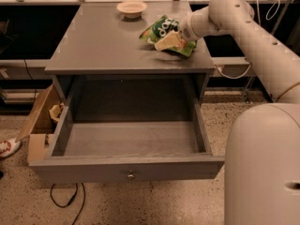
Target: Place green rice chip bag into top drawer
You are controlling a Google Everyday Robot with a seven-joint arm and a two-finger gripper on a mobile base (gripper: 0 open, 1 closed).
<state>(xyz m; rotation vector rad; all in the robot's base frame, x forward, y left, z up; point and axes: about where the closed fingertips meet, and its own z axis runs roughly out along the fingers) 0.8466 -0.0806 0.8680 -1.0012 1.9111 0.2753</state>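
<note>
The gripper (171, 41), jaws closing on the green rice chip bag (161, 28), hangs over the worktop (103, 46), behind the right rear corner of the pulled-out top drawer (126, 168).

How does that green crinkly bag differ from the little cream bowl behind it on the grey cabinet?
The crinkly bright green snack bag is tilted, under the robot's gripper at the right of the grey cabinet top; the small round cream bowl sits upright, untouched, near its back edge. The bag is printed and larger; the bowl is plain. Both are over that top.
</note>
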